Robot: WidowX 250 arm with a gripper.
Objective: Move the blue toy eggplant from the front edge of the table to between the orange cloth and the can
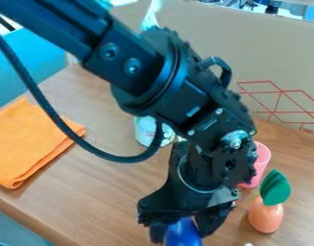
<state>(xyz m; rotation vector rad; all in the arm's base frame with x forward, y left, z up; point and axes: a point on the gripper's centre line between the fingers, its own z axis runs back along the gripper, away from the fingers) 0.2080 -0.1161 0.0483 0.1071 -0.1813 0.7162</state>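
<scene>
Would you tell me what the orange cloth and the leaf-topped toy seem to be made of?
The orange cloth looks like soft, matte fabric, judging by its rounded folds. The leaf-topped toy seems to have a smooth plastic body, given its slight sheen; its green leaf could be felt or plastic.

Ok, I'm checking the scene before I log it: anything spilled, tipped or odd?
Nothing stands out as spilled or damaged. The cloth lies folded; the leafy toy stands upright. The blue thing in the hand is partly cut off, so I can't fully judge it.
</scene>
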